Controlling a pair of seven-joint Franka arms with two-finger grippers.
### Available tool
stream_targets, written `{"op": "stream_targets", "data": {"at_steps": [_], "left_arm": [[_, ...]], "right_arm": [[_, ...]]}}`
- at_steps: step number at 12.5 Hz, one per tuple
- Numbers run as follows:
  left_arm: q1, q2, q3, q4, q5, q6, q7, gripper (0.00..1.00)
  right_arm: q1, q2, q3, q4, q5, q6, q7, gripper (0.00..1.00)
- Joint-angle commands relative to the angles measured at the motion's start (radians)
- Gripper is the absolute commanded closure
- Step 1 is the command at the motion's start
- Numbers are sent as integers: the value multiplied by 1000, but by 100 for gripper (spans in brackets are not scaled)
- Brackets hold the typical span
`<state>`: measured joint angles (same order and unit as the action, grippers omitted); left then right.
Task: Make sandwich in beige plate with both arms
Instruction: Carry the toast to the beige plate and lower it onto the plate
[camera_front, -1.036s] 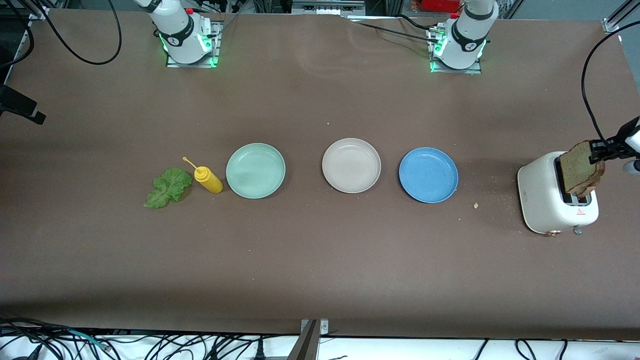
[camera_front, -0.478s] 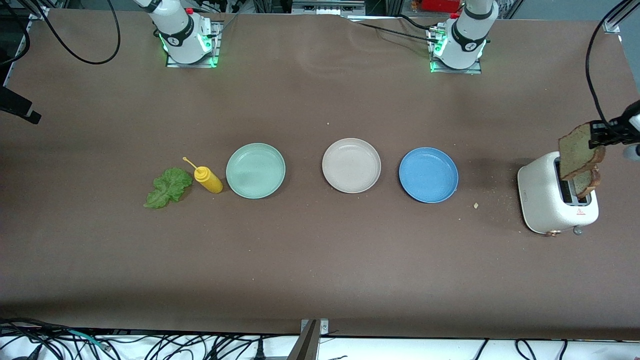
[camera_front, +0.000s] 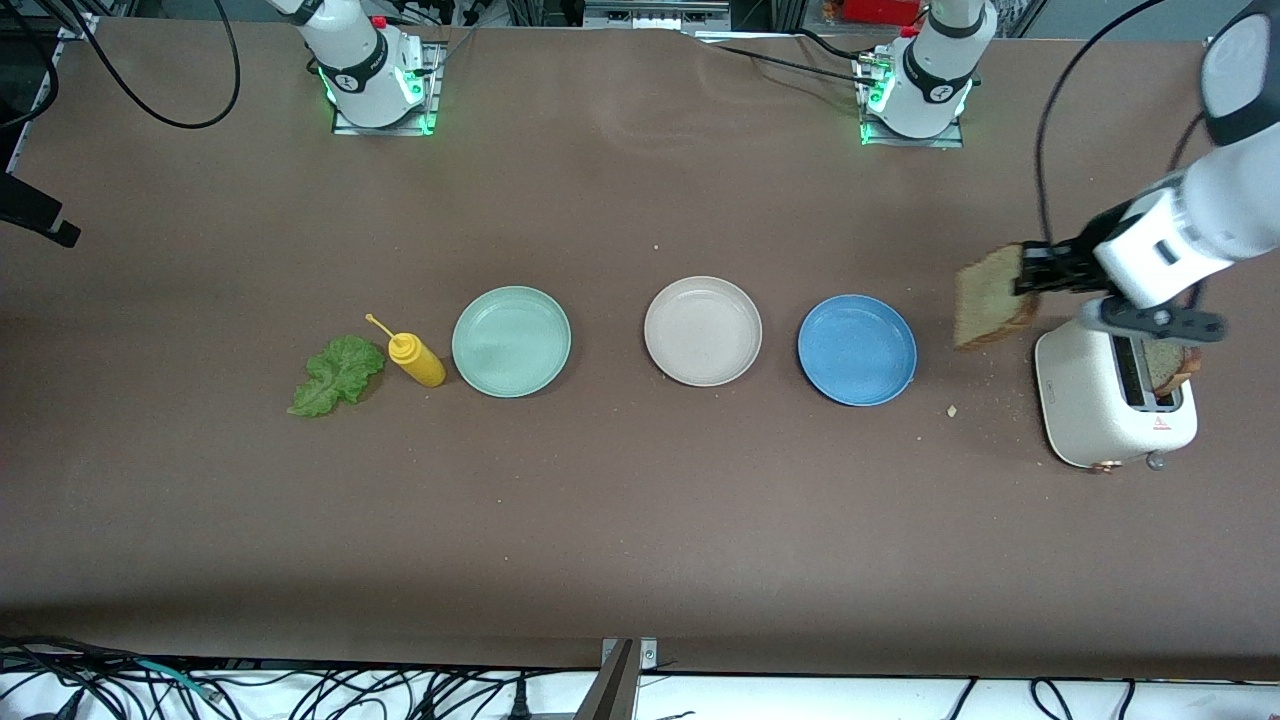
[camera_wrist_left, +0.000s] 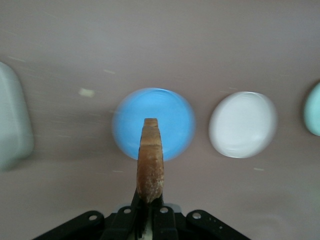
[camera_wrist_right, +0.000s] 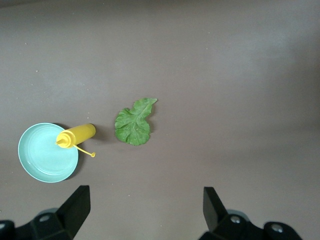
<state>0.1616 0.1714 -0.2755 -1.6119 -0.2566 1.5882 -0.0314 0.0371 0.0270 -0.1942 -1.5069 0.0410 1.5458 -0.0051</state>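
Brown matte tabletop (camera_front: 640, 520) fills the scene, with the two white robot arms' bases along its top edge in the front view. At the left arm's end stands a cream-white two-slot toaster (camera_front: 1085, 400) with a second brown-crusted toast slice (camera_front: 1172, 368) sticking up from one slot.

The left gripper (camera_front: 1030, 272) hangs in the air over bare table between that toaster and the round blue plate (camera_front: 856, 350), its black fingers clamped on the edge of a square tan toast slice with a brown crust (camera_front: 988, 295), which hangs upright from the grip. In the left wrist view this slice (camera_wrist_left: 150, 167) shows edge-on, pinched between the jaws, with the blue plate (camera_wrist_left: 170, 112) beneath it.

From that gripper toward the right arm's end, the plates lie in a row: the blue plate first, then the round shallow matte beige plate (camera_front: 702, 331), bare, then the round mint green plate (camera_front: 511, 341). Just beside the green plate lies a yellow squeeze bottle with a thin nozzle (camera_front: 415, 360), and touching or nearly touching it, a ruffled green lettuce leaf (camera_front: 336, 375).

The right gripper (camera_wrist_right: 145, 210) waits high over the lettuce leaf (camera_wrist_right: 133, 123) and bottle (camera_wrist_right: 76, 136), fingers spread wide apart and holding nothing.

A small crumb (camera_front: 951, 410) lies on the table below the held slice.
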Motion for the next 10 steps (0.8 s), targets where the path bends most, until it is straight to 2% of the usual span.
{"op": "stream_targets", "data": {"at_steps": [1,3,6,10], "left_arm": [[-42,137,-5,33,-189,30,-33,100],[-101,197,-5,29,-321,128,-35,100],[-172,313,-8,20,-449,170,-7,100],[-201,396,-11,-34,-578,311,171,100]], "right_arm": [[-8,-7,-28,16,20,-26,-12,0],[-8,-9,-34,17,19,-35,-12,0],[-8,-9,-48,17,19,-35,-12,0],[-8,-7,-47,17,19,-26,-12,0]]}}
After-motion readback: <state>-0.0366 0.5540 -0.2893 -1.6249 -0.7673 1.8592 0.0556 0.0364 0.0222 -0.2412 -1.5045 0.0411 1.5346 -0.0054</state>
